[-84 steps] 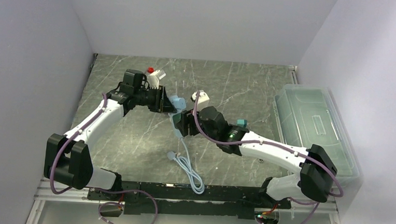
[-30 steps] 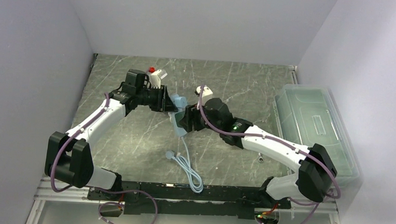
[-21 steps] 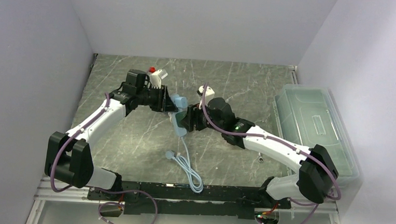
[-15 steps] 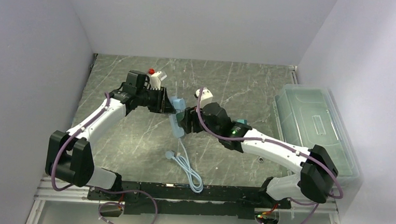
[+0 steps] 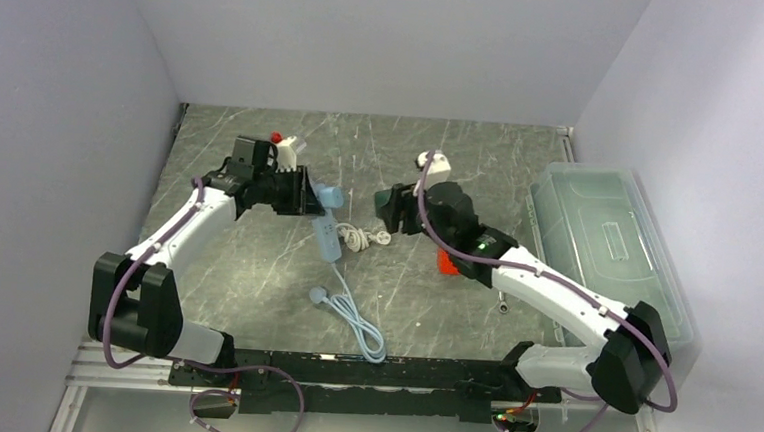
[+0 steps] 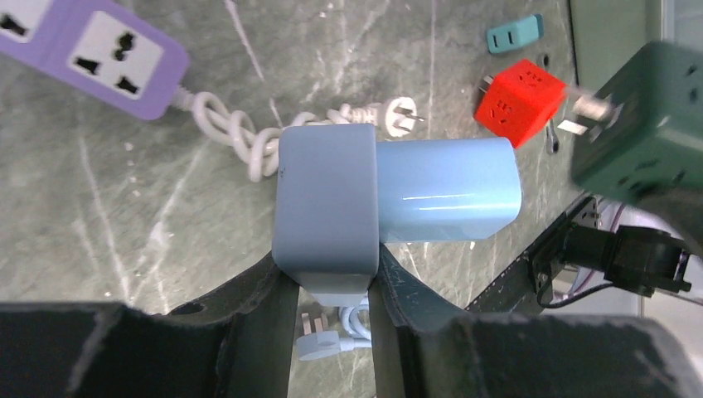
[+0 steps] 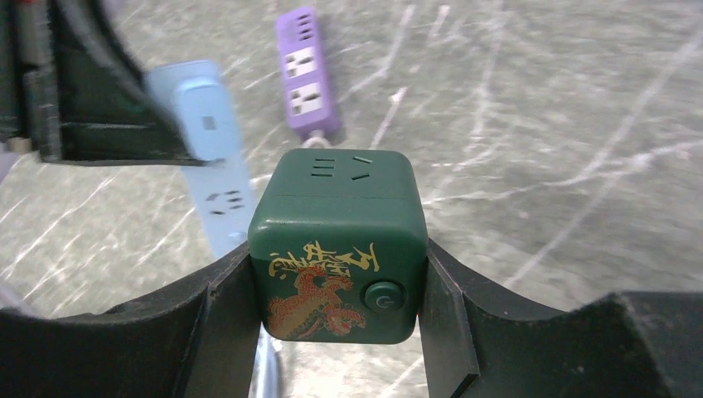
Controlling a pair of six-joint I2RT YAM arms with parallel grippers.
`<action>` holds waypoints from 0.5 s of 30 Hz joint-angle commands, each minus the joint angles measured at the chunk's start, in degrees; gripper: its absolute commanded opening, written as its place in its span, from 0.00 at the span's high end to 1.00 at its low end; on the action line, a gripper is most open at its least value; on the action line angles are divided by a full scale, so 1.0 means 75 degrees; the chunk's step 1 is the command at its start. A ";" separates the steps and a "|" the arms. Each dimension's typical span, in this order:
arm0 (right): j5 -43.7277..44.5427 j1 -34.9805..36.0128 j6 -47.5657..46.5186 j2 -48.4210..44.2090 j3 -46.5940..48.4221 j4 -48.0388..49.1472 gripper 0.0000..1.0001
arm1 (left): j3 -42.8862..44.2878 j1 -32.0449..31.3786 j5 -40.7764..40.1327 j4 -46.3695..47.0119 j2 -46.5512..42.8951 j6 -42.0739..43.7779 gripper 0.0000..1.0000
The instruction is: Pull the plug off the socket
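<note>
Worktop [image 5: 255, 258] lies beneath both pieces. Our left pincer [image 6: 332, 283] is clamped tight on the blue strip [image 6: 398, 195], anchoring it; our right pincer [image 7: 336, 286], half spread, grips the green cube [image 7: 338, 207], whose prongs [image 6: 587, 104] hang clear of the strip, so we judge it unplugged.

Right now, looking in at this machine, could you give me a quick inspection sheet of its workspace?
Surface: dark marbled tabletop, scuffed.
Job's things: green cube plug, prongs bare, apart from the light blue power strip.
Clutter: purple power strip, red cube adapter, teal adapter.
Claws: left claw shut on the blue strip; right claw shut on the green cube.
Cables: pale blue cord looped; white twisted cord from the purple strip.
Surroundings: clear lidded bin; plain walls.
</note>
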 commanded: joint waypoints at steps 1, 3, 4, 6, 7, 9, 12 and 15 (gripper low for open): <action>0.0136 -0.0923 -0.0257 -0.0277 0.0270 -0.0811 1.00 | 0.0182 0.0296 -0.0029 0.0219 -0.0409 0.0059 1.00; 0.0064 -0.1363 -0.0321 -0.0203 0.0195 -0.0980 1.00 | 0.0140 0.0296 0.0004 0.0258 -0.0524 0.0105 1.00; -0.0015 -0.1677 -0.0332 -0.0094 0.0184 -0.1078 1.00 | 0.0135 0.0291 0.0022 0.0277 -0.0566 0.0131 1.00; -0.0145 -0.2032 -0.0434 0.0142 0.0215 -0.1225 1.00 | 0.0134 0.0285 0.0109 0.0296 -0.0603 0.0157 1.00; -0.0087 -0.2148 -0.0517 0.0261 0.0217 -0.1242 1.00 | 0.0134 0.0285 0.0142 0.0298 -0.0614 0.0171 1.00; -0.0054 -0.2376 -0.0722 0.0479 0.0217 -0.1241 1.00 | 0.0134 0.0274 0.0204 0.0309 -0.0613 0.0182 1.00; -0.0265 -0.2737 -0.0923 0.0891 0.0265 -0.1227 1.00 | 0.0134 0.0253 0.0308 0.0323 -0.0587 0.0188 1.00; -0.0571 -0.2949 -0.0988 0.1344 0.0418 -0.1348 1.00 | 0.0145 0.0216 0.0357 0.0315 -0.0541 0.0194 1.00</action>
